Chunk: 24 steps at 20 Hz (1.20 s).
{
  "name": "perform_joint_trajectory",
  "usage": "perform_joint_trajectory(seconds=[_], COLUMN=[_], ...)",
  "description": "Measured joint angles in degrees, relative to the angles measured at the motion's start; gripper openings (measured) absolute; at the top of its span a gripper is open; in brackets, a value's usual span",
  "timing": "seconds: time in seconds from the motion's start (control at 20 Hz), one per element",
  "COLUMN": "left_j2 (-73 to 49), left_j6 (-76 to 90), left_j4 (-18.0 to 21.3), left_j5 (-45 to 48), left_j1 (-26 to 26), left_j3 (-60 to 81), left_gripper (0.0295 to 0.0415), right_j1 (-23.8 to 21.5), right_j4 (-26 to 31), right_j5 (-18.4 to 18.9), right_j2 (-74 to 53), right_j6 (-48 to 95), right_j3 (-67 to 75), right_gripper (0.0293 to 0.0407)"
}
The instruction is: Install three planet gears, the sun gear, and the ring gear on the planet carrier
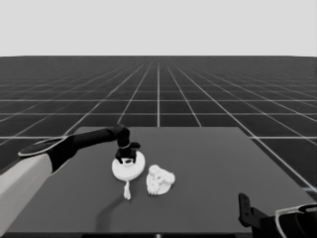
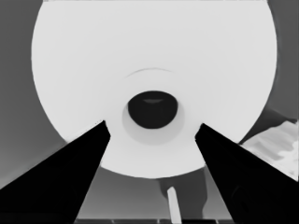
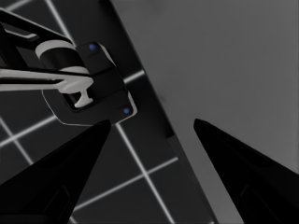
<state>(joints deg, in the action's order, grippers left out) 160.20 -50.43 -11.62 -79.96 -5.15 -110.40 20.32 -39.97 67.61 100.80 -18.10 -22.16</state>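
The larger round part (image 1: pixel 128 167), thick and smooth with a small central hole, sits left of centre on the table. My left gripper (image 1: pixel 127 157) stands directly over it, open. In the left wrist view the larger round part (image 2: pixel 154 60) fills the picture and my left gripper (image 2: pixel 153 125) has one fingertip on each side of the hole, well inside the rim. Just to its right, the smaller round part (image 1: pixel 160 180) carries a bumpy cluster of gears, which shows at the edge of the left wrist view (image 2: pixel 275 142). My right gripper (image 1: pixel 246 209) is parked, open, at the lower right corner.
A thin white piece (image 1: pixel 127 190) lies just in front of the larger round part, also in the left wrist view (image 2: pixel 174 205). The right wrist view shows my right gripper (image 3: pixel 152 122) over the table's corner (image 3: pixel 224 70), with dark machinery (image 3: pixel 88 84) and the floor grid beyond.
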Motion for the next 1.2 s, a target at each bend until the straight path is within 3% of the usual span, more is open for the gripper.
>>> perform_joint_trajectory(seconds=[0.05, 0.45, 0.55, 0.6, 0.7, 0.95, 1.05, 1.2], left_j2=[0.01, 0.03, -4.78, -4.49, -3.66, -3.04, 4.90, 13.08], left_j6=[0.02, 0.05, -5.71, -5.37, -4.33, -3.53, -23.94, -29.37], left_j4=[-0.01, -0.03, 9.59, 12.38, 14.86, 16.00, 15.93, 15.52], left_j5=[0.02, 0.06, -9.05, -10.58, -12.06, -12.85, -11.02, -10.57], left_j1=[0.01, 0.01, 11.53, 15.63, 19.08, 20.41, 19.53, 19.05], left_j3=[-0.04, -0.11, 11.80, 11.13, 9.10, 7.57, 19.10, 17.60], left_gripper=[0.0345, 0.0345, 0.0346, 0.0346, 0.0346, 0.0346, 0.0347, 0.0347], right_j1=[0.00, 0.00, 0.00, 0.00, 0.00, 0.00, 0.00, 0.00], right_j4=[0.00, 0.00, 0.00, 0.00, 0.00, 0.00, 0.00, 0.00], right_j5=[0.00, 0.00, 0.00, 0.00, 0.00, 0.00, 0.00, 0.00], right_j2=[0.00, 0.00, 0.00, 0.00, 0.00, 0.00, 0.00, 0.00], right_j6=[0.00, 0.00, 0.00, 0.00, 0.00, 0.00, 0.00, 0.00], right_j3=[0.00, 0.00, 0.00, 0.00, 0.00, 0.00, 0.00, 0.00], right_gripper=[0.0385, 0.0385, 0.0385, 0.0385, 0.0385, 0.0385, 0.0385, 0.0385])
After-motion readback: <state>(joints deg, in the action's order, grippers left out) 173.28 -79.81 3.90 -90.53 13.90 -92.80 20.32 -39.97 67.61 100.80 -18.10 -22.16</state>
